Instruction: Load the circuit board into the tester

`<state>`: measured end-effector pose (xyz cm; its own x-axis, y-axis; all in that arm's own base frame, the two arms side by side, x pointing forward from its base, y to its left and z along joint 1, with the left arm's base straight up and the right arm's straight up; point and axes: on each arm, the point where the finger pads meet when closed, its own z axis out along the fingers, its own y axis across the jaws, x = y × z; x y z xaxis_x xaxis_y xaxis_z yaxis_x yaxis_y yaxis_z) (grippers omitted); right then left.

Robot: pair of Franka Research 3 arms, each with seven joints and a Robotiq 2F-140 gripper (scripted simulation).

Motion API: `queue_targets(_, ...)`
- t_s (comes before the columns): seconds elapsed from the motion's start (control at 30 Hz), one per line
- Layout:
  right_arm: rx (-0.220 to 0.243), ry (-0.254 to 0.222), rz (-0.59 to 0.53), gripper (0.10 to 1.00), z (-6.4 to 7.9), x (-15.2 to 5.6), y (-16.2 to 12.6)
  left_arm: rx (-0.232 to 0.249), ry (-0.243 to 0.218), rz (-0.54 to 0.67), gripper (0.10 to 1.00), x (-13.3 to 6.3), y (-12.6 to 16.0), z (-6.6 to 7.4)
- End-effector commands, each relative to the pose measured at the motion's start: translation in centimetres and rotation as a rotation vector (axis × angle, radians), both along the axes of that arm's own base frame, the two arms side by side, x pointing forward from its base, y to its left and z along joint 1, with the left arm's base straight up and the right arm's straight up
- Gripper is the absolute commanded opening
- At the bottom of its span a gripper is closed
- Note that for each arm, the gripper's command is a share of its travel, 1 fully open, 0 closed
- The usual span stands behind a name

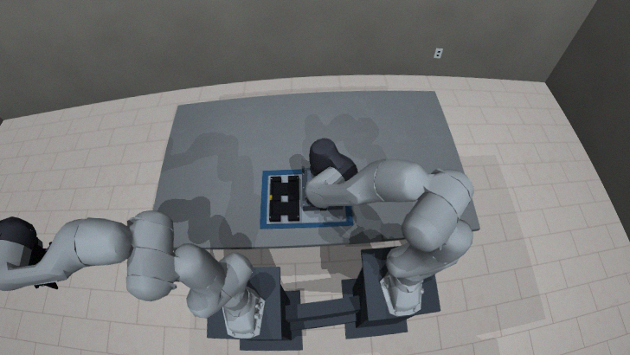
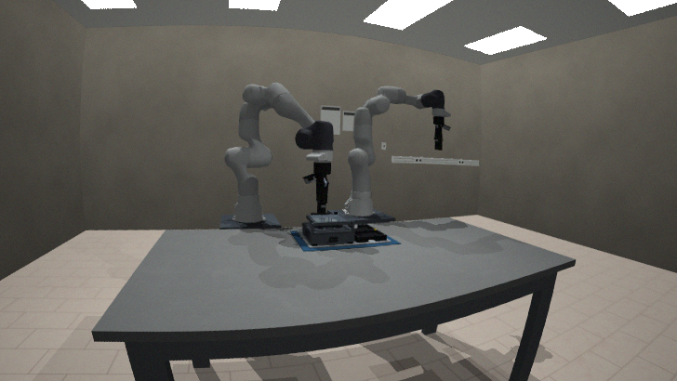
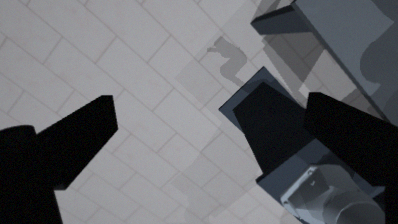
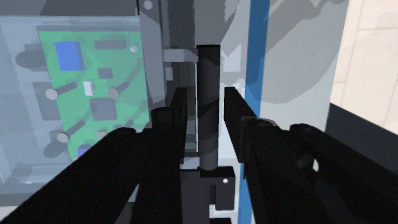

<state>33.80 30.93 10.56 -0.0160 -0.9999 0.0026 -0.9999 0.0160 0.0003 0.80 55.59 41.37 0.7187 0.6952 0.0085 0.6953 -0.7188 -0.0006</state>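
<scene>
So the circuit board [image 4: 90, 60] is sitting in the tester [image 1: 311, 208] [image 2: 331, 235] [image 4: 180, 30], component side up, and the right wrist view is showing it through the clear lid [image 2: 326, 217] [image 4: 152, 65]. It's green, with a chunky blue component [image 4: 68, 56] near one corner and a small white component [image 4: 88, 88] closer to the middle. A few round grey posts [image 4: 113, 93] are showing over it, but I can't tell if the pins are going through the holes. Right next to the board, the black bar [image 4: 208, 110] is running between the fingers of the right hand [image 2: 322, 208] [image 4: 205, 103]. That hand is slightly spread, with a gap showing on each side of the bar, so it isn't pinching anything. The lid is lying roughly level over the tester, though I can't tell if it's latched. The black tray [image 1: 284, 203] [image 2: 370, 235] is sitting beside the tester, both on the blue-edged plate [image 1: 263, 200] [image 2: 392, 243] [image 4: 257, 50], and that's resting on the grey counter [image 1: 247, 119] [image 2: 293, 302]. Meanwhile the left hand [image 1: 45, 267] [image 2: 438, 141] [image 3: 210, 111] is hanging well off to the side, spread wide with nothing in it, pointing down over the tiled floor [image 1: 110, 308] [image 2: 42, 283] [image 3: 150, 60].
</scene>
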Motion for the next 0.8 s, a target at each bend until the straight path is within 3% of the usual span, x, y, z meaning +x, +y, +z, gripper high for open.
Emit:
queue_targets(0.0,0.003,0.0,0.003,0.279,0.0,0.1,0.0,0.001,0.0,0.0,1.0,0.0,0.0,0.0)
queue_targets(0.4,0.003,0.0,0.003,0.279,0.5,0.1,0.0,0.001,0.0,0.0,1.0,0.0,0.0,0.0)
queue_targets(0.77,0.003,0.0,0.003,0.279,2.8,0.1,0.0,0.001,0.0,0.0,1.0,0.0,0.0,0.0)
